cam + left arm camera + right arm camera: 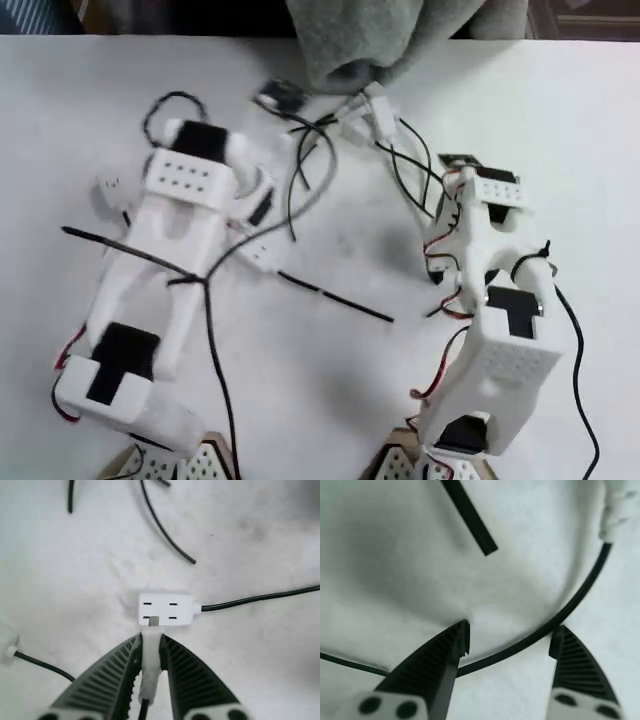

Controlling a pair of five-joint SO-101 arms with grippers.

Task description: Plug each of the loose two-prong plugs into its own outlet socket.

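From above, both arms lean over the white bench point(330, 390), with black cords point(212, 330) trailing between them. Seen from its wrist, the left pincer point(150, 641) is clenched on a white plug point(150, 660), whose prong is held above the socket point(172, 611) lying on the bench. Seen from its own wrist, the right pincer point(512, 635) stands released, astride a cord point(580, 595).

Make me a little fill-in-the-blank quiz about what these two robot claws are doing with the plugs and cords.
The left gripper is shut on a white ____.
The lead leaving the outlet socket is coloured ____.
The right gripper, with a cord between its fingers, is ____.
Missing words: plug, black, open.
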